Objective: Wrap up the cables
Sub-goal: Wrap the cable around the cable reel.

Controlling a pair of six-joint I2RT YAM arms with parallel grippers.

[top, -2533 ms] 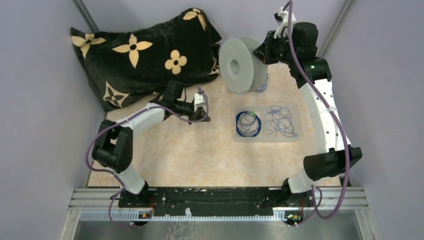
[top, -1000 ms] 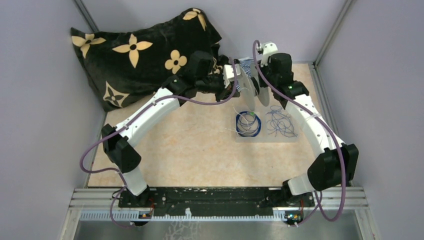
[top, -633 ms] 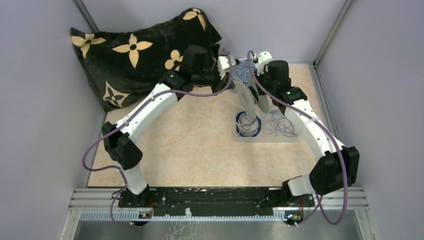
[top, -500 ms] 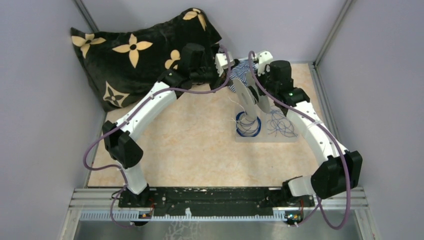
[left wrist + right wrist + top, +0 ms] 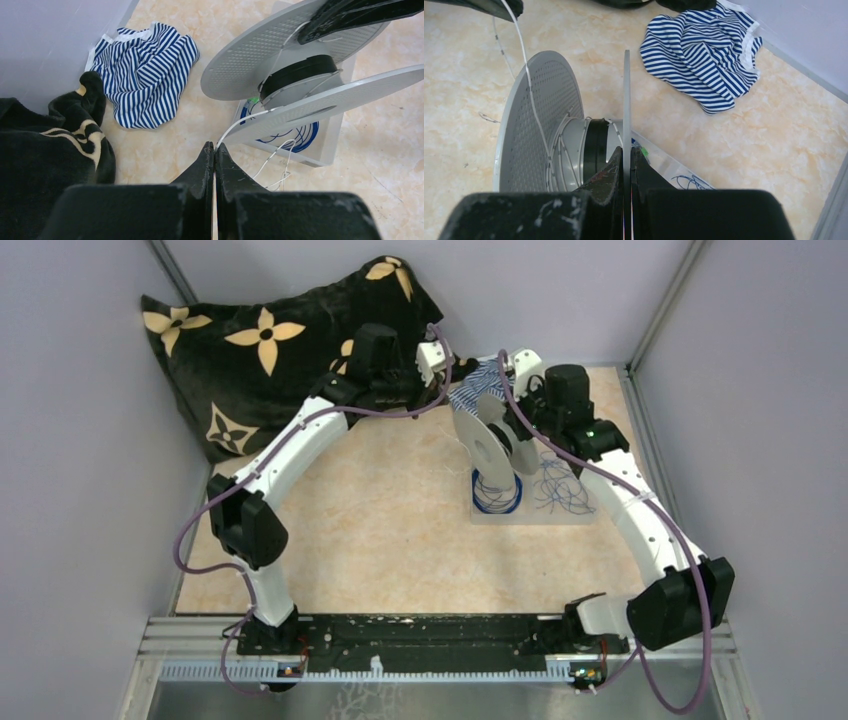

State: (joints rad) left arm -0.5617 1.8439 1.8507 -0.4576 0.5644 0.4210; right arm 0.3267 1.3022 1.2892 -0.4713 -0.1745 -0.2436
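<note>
Item: cables, thin wire, three lots. White wire: one end pinched at the very tips of the left gripper, whose fingers are pressed fully together. From there it runs up and forward to the hub of the spool, where a few turns sit. Blue coil: lying in the tray beneath the spool, ahead of and below the left fingertips. Loose tangle: in the same tray, below the right fingers. Right gripper: closed tight on the rim of one spool disc, which stands edge-on between the fingers, with the spool carried tilted over the tray. Beyond the fingers: striped cloth, flowered cushion. Hazards, as judged: the wire is fine and held only at the tip, so a hard pull could slide it out. Slack would let turns spill off the hub or over a disc rim. White strands hanging from the spool toward the tray may drag up the coil or snag the tangle. A rim-only hold could let the spool pivot or slip.
</note>
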